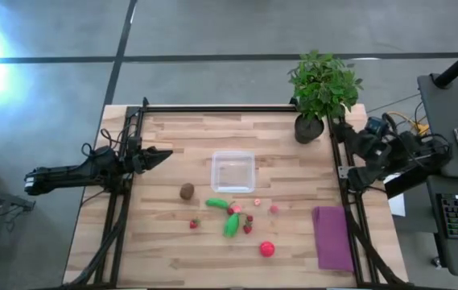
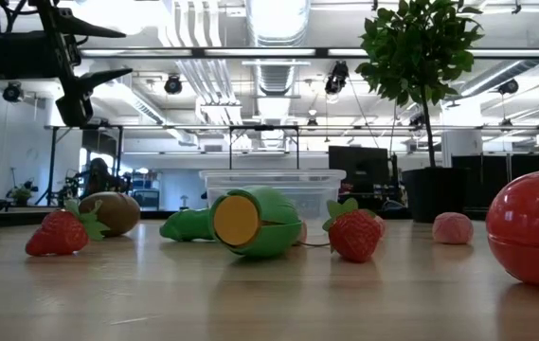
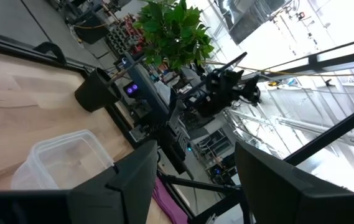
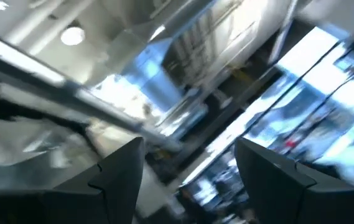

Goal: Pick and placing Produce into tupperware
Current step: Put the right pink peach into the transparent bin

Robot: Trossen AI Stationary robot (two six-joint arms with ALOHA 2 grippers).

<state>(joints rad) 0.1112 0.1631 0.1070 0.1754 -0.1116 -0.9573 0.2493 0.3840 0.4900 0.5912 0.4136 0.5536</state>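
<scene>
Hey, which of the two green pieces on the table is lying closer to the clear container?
The upper green piece, lying just below the tupperware near its lower left corner. The other green piece sits farther down the table, among the strawberries.

High view looks straight down; low view sits level on the counter (image 1: 172, 250); both share the tupperware (image 1: 233, 171).

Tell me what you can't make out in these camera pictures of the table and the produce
- Right wrist view: motion blur, nothing of the table shows.
- Low view: red ball cut off by the right edge; tupperware partly hidden behind the green piece.
- High view: small berries too small to tell apart; right gripper lost among dark parts.
</scene>
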